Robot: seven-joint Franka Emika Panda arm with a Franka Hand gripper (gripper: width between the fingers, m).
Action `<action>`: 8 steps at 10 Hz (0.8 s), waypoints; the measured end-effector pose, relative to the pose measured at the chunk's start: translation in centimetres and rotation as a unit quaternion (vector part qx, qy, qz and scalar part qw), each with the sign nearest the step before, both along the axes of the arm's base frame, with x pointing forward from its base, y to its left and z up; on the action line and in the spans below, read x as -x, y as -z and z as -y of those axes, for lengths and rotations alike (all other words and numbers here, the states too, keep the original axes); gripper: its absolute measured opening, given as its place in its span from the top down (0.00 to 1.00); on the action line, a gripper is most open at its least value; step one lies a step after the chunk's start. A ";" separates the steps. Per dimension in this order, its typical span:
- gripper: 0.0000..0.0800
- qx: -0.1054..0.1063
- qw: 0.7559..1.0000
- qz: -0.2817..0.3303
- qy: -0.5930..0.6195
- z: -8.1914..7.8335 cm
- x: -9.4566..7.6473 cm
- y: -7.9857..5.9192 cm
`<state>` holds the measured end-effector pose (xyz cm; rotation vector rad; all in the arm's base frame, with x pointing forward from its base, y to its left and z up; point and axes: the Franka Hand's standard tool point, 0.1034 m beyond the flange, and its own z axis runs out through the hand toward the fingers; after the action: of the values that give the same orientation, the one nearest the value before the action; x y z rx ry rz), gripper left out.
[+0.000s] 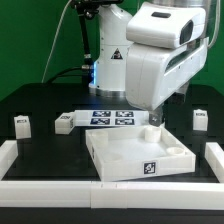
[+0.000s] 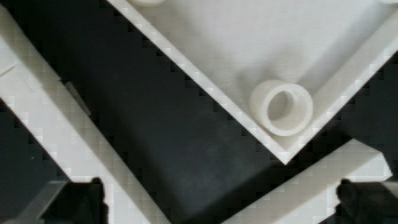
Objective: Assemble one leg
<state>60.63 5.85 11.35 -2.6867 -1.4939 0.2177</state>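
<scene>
Three small white legs stand on the black table in the exterior view: one at the far left (image 1: 22,124), one beside the marker board (image 1: 65,122) and one at the far right (image 1: 199,120). My gripper (image 1: 155,122) hangs by the near right corner of the large white tray (image 1: 120,160). In the wrist view the gripper (image 2: 217,196) is open and empty, its dark fingers (image 2: 71,203) wide apart. Ahead of them lies the tray's corner with a round socket (image 2: 285,105). No leg shows in the wrist view.
The marker board (image 1: 110,118) lies behind the tray. A low white wall (image 1: 100,190) borders the table at the front and sides. The arm's white body (image 1: 150,60) rises over the middle of the table.
</scene>
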 end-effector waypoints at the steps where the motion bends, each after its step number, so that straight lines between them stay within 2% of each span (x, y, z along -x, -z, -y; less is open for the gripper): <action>1: 0.19 0.000 1.000 0.000 0.000 0.0 0.0 0.0; 7: 0.19 0.000 1.000 0.000 0.000 0.1 0.0 0.1; 8: 0.19 -0.011 0.998 0.014 -0.057 0.4 0.4 0.7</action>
<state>60.20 5.45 10.62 -2.6015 -1.6487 0.1702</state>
